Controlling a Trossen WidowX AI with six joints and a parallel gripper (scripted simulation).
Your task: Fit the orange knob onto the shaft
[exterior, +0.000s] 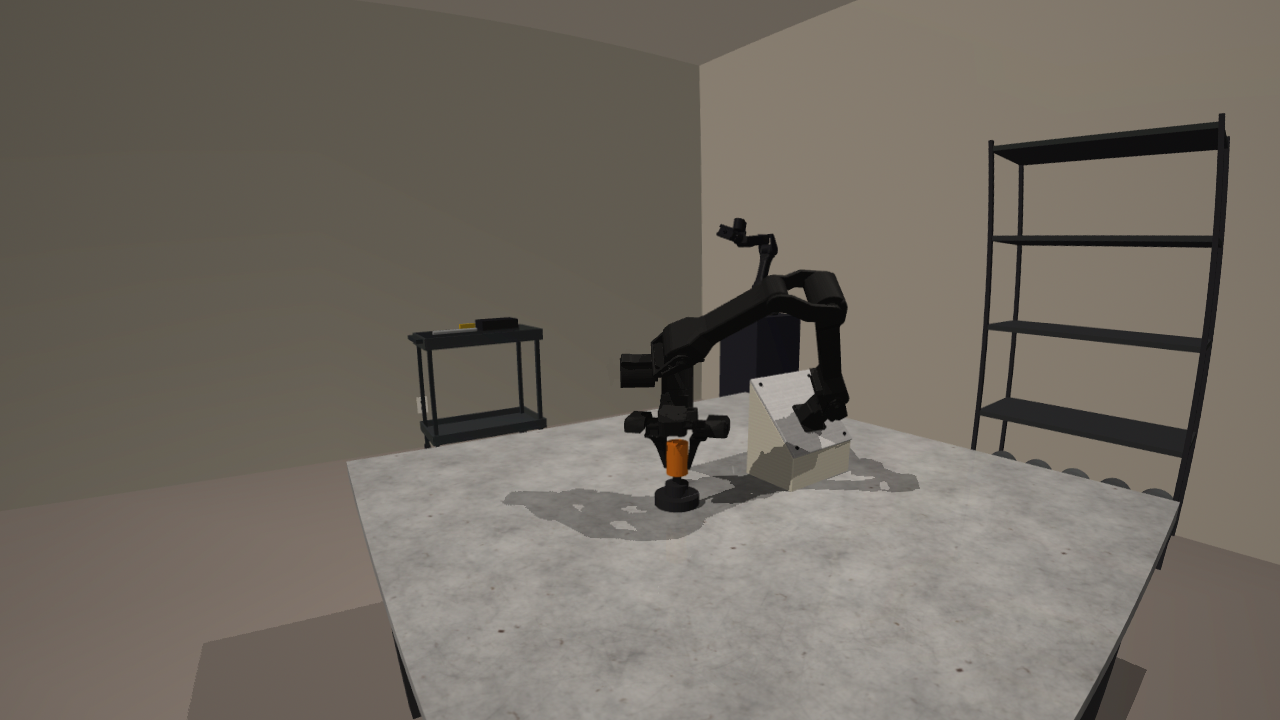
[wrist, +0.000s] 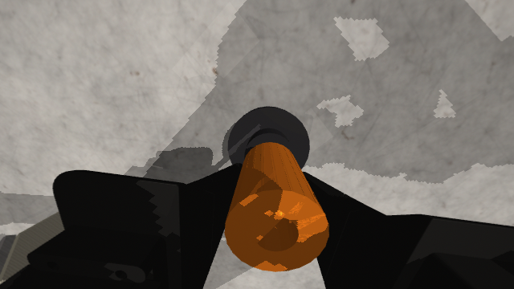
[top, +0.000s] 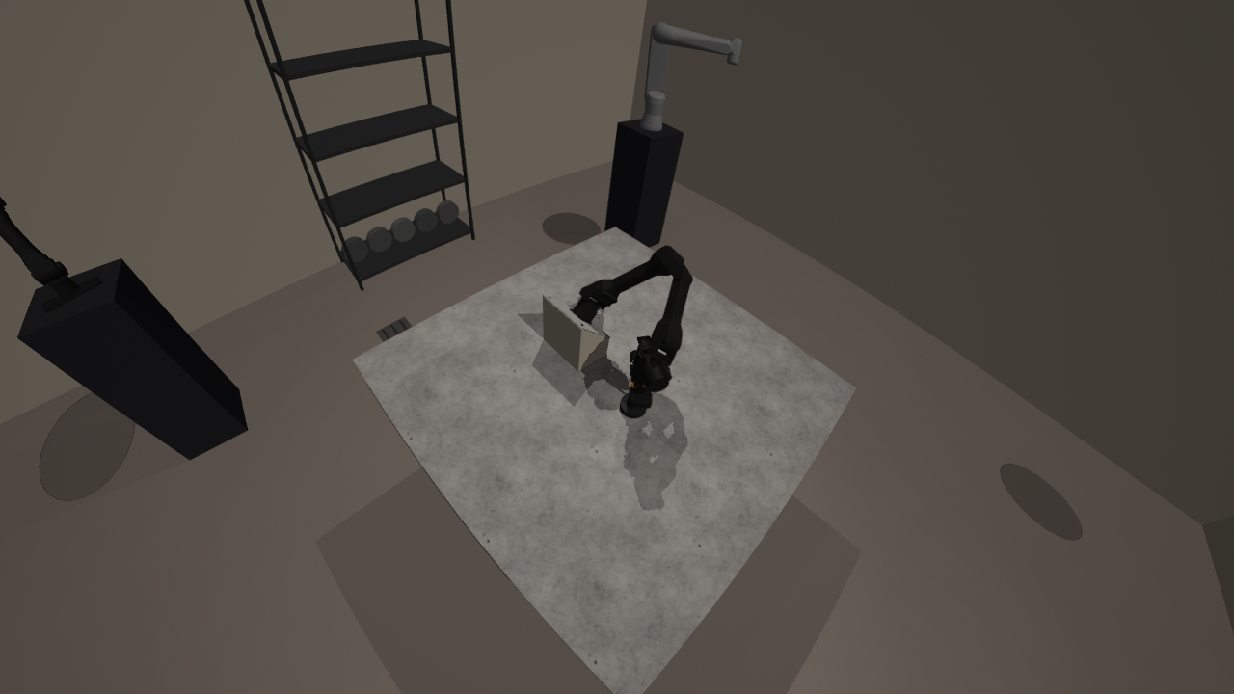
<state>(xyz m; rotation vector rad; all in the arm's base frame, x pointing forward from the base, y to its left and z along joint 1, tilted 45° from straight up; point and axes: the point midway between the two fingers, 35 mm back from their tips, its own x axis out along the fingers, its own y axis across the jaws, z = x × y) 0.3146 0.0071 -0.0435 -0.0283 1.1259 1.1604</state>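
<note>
My gripper (top: 637, 393) (exterior: 677, 459) (wrist: 270, 173) points down and is shut on the orange knob (exterior: 676, 458) (wrist: 270, 160), one finger on each side. The knob stands upright above the dark round pedestal (top: 632, 412) (exterior: 676, 501) (wrist: 268, 117). Its lower end is at or just over the narrower dark step in the pedestal's middle; whether they touch is too small to tell. The shaft is hidden behind the knob. A round hole shows in the knob's top in the wrist view, with its flat side unclear in the shadows. In the top view the fingers hide most of the knob.
A pale box with a sloped top (top: 562, 334) (exterior: 769, 434) stands on the grey table (top: 518, 483) (exterior: 805, 608), under the arm's base. The arm arches from there to the pedestal. A dark shelf rack (top: 370, 129) (exterior: 1100, 335) and a cart (exterior: 478, 338) stand away from the table.
</note>
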